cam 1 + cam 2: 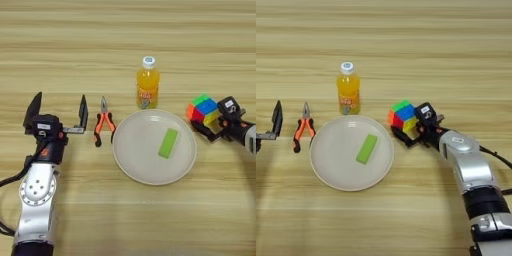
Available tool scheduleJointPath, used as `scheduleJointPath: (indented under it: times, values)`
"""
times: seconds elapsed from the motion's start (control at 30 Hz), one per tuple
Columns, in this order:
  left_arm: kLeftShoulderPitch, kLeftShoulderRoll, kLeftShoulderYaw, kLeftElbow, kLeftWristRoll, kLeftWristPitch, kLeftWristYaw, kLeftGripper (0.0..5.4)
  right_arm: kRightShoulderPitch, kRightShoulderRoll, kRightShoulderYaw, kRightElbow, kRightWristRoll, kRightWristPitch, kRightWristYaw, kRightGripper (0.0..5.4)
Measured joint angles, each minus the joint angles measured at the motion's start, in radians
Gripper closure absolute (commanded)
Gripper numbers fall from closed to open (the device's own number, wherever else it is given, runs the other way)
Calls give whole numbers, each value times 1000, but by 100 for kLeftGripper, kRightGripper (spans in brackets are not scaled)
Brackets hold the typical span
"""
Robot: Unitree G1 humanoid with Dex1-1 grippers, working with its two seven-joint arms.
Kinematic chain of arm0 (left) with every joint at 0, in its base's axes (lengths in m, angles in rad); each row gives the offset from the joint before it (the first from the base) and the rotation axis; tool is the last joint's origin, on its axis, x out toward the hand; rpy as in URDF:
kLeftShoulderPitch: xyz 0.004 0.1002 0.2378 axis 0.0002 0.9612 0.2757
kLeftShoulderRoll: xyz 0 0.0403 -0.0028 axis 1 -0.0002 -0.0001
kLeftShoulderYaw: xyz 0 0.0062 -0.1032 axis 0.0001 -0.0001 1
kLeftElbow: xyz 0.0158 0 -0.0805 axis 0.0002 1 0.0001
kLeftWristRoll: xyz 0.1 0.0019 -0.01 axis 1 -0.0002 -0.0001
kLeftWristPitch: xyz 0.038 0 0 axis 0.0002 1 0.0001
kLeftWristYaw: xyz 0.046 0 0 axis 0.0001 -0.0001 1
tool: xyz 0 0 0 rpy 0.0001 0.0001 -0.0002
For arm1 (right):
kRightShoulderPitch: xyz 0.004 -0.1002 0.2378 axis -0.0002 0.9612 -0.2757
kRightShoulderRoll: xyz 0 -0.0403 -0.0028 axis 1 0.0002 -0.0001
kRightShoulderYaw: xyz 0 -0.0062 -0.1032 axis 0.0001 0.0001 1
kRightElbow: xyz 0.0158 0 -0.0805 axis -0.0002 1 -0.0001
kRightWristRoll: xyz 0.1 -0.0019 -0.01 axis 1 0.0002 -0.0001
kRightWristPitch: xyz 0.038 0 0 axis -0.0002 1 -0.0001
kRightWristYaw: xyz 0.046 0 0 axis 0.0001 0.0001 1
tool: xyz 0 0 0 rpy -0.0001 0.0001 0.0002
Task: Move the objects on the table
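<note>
Counter (60, 30): light wood, horizontal plank grain, filling both views. Puzzle cube (403, 116): multicoloured, green face up, blue, orange, yellow and red squares showing on its sides; tilted on one corner rather than flat; placed right of the plate, close to its rim but apart from it. Right tool (410, 131): reaching in from the right edge, two black fingers open around the cube, one finger (401, 135) running under its lower side, the other up against its right face; silver forearm trailing down toward the bottom right corner. Orange-juice bottle (148, 83): small, upright, white cap, label on the front; standing just behind the far rim of the plate, free of either tool. Plate (131, 160): round, pale, shallow, at centre; carrying a green rectangular block (168, 143) laid at a slant on its right half. Pliers (103, 121): orange and black handles, jaws pointing away from the robot; lying flat between the plate and the left tool, just beside the plate rim. Left tool (58, 113): at the left side, fingers spread wide and pointing away from the robot, holding nothing; near the pliers but not touching them; silver arm running to the bottom left corner.
</note>
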Motion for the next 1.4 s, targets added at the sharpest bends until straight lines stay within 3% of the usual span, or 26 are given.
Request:
scheduleJointPath:
  times: [0.27,0.63,0.87,0.93,1.0,1.07,1.1,1.17,1.2,1.23,1.4]
  values:
    - [-7,-4,-1,8,0,0,4,0,-22,4,-11,2,1,-25,-2,205]
    - [-32,-10,-5,36,3,-1,6,0,-23,3,-26,-113,11,-22,-1,207]
    - [-41,-12,-12,44,0,-2,-1,0,31,-6,-3,-423,64,23,62,208]
    - [-35,-7,-42,29,-40,2,-56,0,62,-30,16,-512,83,45,106,208]
    - [-1,-4,-115,-32,-90,26,-165,0,86,-79,29,-618,119,65,183,208]
    - [15,3,-137,-73,-141,69,-216,0,91,-102,28,-644,135,71,207,208]
    - [47,46,-164,-164,-231,143,-299,0,97,-131,23,-662,151,85,240,208]
    - [81,114,-195,-258,-308,216,-401,0,99,-162,14,-672,172,88,272,208]
    - [102,165,-219,-307,-344,266,-477,0,99,-176,10,-674,183,88,295,208]
    - [120,227,-250,-343,-355,311,-558,0,99,-193,9,-674,195,88,322,208]
    - [102,367,-293,-416,-432,431,-774,0,103,-244,30,-672,224,61,456,208]
